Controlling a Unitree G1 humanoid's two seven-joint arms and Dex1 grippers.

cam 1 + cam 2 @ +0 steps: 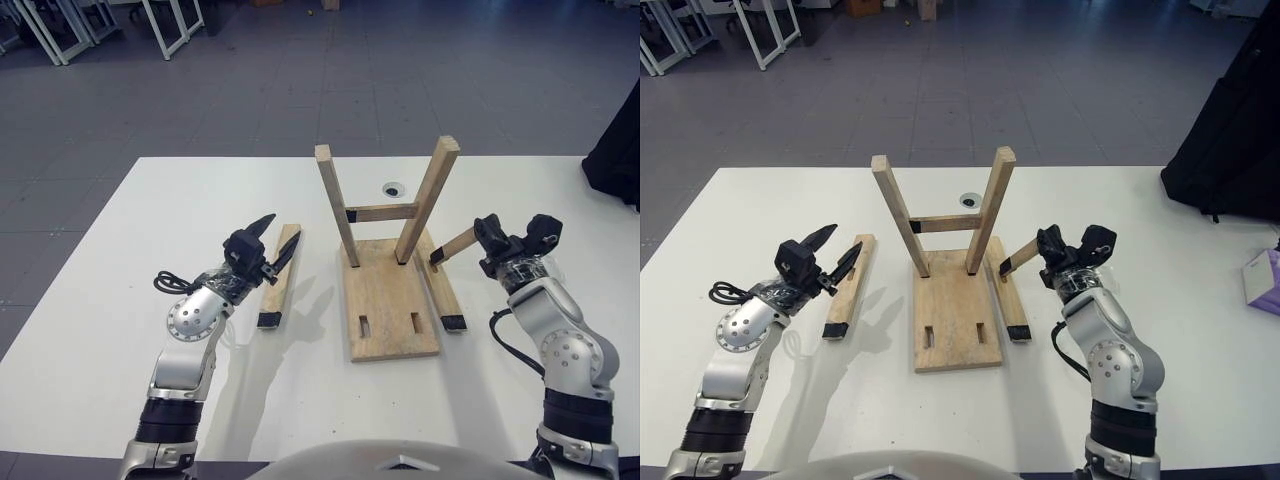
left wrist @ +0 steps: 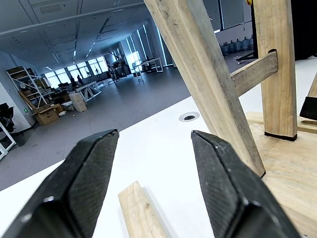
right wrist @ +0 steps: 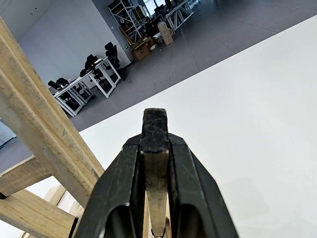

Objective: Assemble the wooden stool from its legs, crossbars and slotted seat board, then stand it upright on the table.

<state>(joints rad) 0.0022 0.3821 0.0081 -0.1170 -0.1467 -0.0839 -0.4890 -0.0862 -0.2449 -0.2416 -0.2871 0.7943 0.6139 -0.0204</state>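
Right end effector [image 1: 481, 238] clamps a tilted crossbar [image 1: 455, 247], perhaps touching a leg [image 1: 443, 297]

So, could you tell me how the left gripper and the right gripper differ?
The left gripper has its jaws open and empty, by a loose leg; the right gripper is shut on a short crossbar. The left gripper is left of the seat board, the right gripper on its right. Both are raised off the table.

Left tool [image 1: 284, 229] agape, right tool [image 3: 155, 144] clamped
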